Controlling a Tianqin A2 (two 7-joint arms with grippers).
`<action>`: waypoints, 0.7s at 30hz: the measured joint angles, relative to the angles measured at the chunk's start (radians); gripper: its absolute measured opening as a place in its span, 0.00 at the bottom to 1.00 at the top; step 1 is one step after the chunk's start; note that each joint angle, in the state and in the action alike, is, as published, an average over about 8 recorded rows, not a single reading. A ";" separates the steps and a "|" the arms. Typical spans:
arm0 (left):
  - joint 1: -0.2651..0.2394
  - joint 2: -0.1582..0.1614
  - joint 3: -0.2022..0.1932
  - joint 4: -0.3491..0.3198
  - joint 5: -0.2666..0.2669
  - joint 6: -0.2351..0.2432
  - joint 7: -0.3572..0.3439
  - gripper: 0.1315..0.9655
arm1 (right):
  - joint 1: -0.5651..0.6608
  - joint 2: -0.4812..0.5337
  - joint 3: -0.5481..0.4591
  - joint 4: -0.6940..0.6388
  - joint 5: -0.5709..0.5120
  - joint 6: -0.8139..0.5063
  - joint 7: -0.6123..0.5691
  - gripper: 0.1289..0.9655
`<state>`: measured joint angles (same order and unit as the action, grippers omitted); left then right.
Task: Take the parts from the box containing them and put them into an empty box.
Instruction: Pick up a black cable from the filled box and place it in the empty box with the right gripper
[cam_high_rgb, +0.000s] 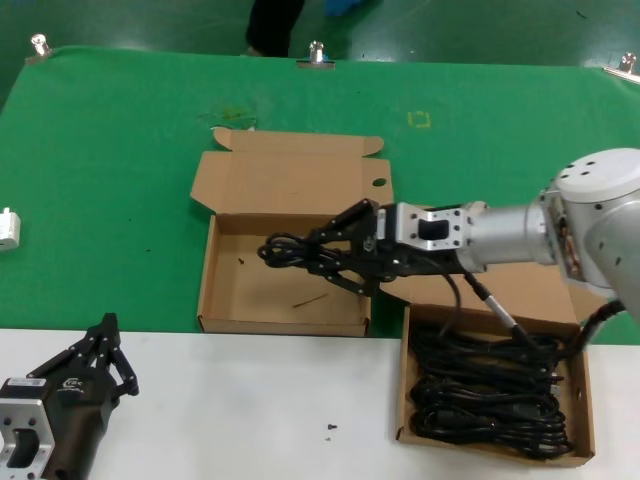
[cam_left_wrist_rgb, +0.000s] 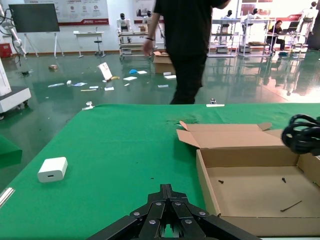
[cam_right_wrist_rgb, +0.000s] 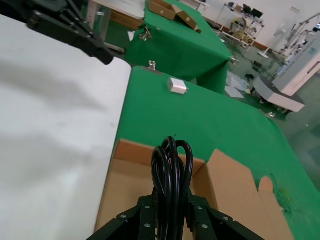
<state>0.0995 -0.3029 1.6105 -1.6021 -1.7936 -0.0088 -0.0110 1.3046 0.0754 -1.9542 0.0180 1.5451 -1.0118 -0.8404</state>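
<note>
My right gripper (cam_high_rgb: 335, 255) is shut on a coiled black power cable (cam_high_rgb: 285, 252) and holds it above the empty box (cam_high_rgb: 240, 290), whose base shows two dark specks and a thin sliver. In the right wrist view the cable (cam_right_wrist_rgb: 172, 170) sticks out between the fingers (cam_right_wrist_rgb: 145, 215) over the box (cam_right_wrist_rgb: 130, 180). The cable's end also shows in the left wrist view (cam_left_wrist_rgb: 302, 134), over the box (cam_left_wrist_rgb: 260, 190). The box holding the parts (cam_high_rgb: 402, 400) sits at the front right, with several cable bundles (cam_high_rgb: 490, 390) in it. My left gripper (cam_high_rgb: 108, 335) is shut, empty and parked at the front left.
A white charger block (cam_high_rgb: 8, 228) lies on the green mat at the far left, and shows in the left wrist view (cam_left_wrist_rgb: 52, 169). A small dark screw (cam_high_rgb: 331, 428) lies on the white table front. A person (cam_left_wrist_rgb: 187, 45) stands behind the table's far edge.
</note>
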 joint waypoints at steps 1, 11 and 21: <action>0.000 0.000 0.000 0.000 0.000 0.000 0.000 0.01 | -0.001 -0.007 0.004 -0.001 0.001 0.010 -0.002 0.12; 0.000 0.000 0.000 0.000 0.000 0.000 0.000 0.01 | -0.018 -0.060 0.000 0.003 0.034 0.112 -0.005 0.12; 0.000 0.000 0.000 0.000 0.000 0.000 0.000 0.01 | -0.065 -0.074 -0.263 0.056 0.293 0.189 0.017 0.12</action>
<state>0.0996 -0.3029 1.6105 -1.6021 -1.7937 -0.0088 -0.0110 1.2400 0.0013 -2.2169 0.0744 1.8377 -0.8229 -0.8233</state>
